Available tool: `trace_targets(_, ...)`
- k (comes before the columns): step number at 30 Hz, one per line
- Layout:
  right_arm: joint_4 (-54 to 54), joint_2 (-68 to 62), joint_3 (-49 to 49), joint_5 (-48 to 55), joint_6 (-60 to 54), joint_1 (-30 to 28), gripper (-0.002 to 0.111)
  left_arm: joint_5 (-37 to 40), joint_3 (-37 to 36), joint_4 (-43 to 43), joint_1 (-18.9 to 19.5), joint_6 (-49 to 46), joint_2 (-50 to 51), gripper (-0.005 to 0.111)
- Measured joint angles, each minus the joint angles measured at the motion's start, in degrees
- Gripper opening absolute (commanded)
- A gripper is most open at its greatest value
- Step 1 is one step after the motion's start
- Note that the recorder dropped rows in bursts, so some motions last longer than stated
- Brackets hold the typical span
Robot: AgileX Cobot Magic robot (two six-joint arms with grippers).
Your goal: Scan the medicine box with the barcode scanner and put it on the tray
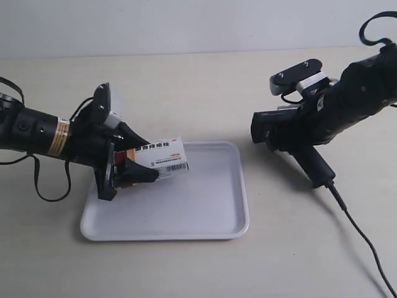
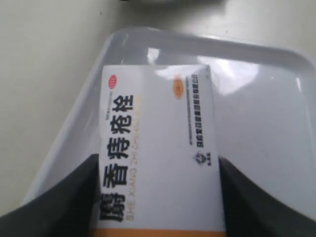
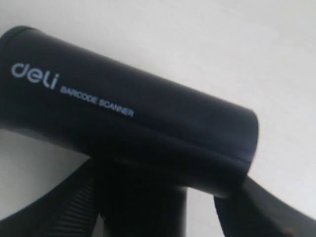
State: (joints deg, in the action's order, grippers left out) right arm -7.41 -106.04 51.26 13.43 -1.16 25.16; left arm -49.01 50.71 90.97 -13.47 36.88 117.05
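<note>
The medicine box (image 1: 162, 155) is white with black lettering and a barcode facing the exterior camera. My left gripper (image 1: 150, 159) is shut on its dark red end and holds it tilted just over the left part of the white tray (image 1: 205, 208). In the left wrist view the medicine box (image 2: 158, 118) fills the gap of the left gripper (image 2: 158, 162), with the tray (image 2: 266, 123) beneath. My right gripper (image 1: 305, 127) is shut on the black barcode scanner (image 1: 282, 127), right of the tray, head pointing at the box. The scanner (image 3: 128, 113) spans the right gripper (image 3: 163, 197).
The scanner's black cable (image 1: 363, 233) trails from the handle (image 1: 316, 164) across the table to the lower right corner. A wrist camera block (image 1: 296, 76) sits above the scanner. Loose black cable (image 1: 46, 186) hangs under the left arm.
</note>
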Motion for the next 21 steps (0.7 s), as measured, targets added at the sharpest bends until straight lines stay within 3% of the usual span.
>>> trace_targets(9,0.0,-4.0,0.3,-5.5,1.6,0.0,0.000,9.2,0.1,-3.9,-4.8,0.1,1.4,0.005)
trace_targets(11,0.0,-4.1,0.3,-5.6,1.8,0.0,0.005,10.0,0.2,-4.0,-5.1,0.2,1.4,0.018)
trace_targets(14,0.0,-4.1,0.3,-5.6,1.8,0.0,0.018,10.3,0.4,-4.3,-5.2,0.7,1.4,0.047)
trace_targets(19,0.0,-4.1,0.3,-5.6,1.9,0.0,0.057,11.6,0.5,-4.4,-5.4,2.9,1.4,0.105)
trace_targets(21,0.0,-4.1,0.3,-5.6,2.4,0.0,0.072,11.8,0.6,-3.8,-5.4,4.3,1.4,0.105)
